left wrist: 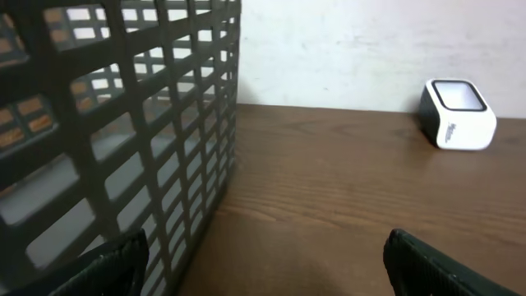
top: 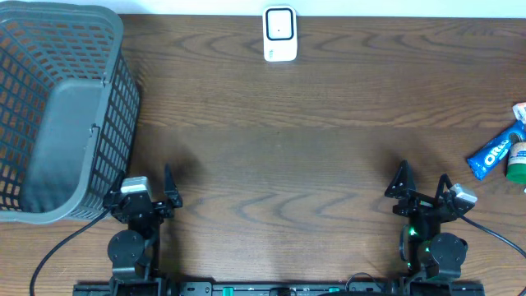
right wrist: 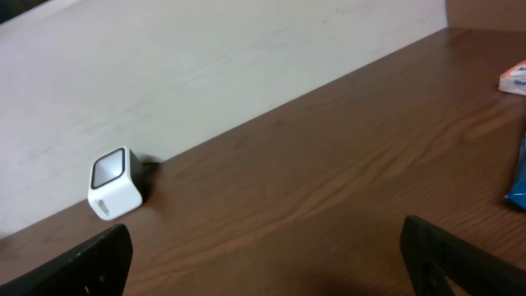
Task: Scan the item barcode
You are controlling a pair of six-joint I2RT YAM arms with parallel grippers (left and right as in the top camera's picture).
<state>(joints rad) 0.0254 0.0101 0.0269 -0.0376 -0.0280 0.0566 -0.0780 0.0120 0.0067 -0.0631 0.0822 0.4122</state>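
A small white barcode scanner (top: 279, 34) with a dark window stands at the table's back edge; it also shows as the scanner (left wrist: 458, 115) in the left wrist view and the scanner (right wrist: 115, 183) in the right wrist view. A blue Oreo packet (top: 493, 154) lies at the far right edge beside a green-and-white container (top: 516, 162); the packet's end (right wrist: 518, 177) shows in the right wrist view. My left gripper (top: 148, 196) sits open at the front left, nothing between its fingers. My right gripper (top: 423, 187) sits open at the front right, also empty.
A large grey plastic basket (top: 57, 107) fills the left side of the table, right beside my left gripper, its mesh wall (left wrist: 107, 131) close in the left wrist view. A white packet corner (right wrist: 514, 78) lies at the far right. A white wall runs behind the table.
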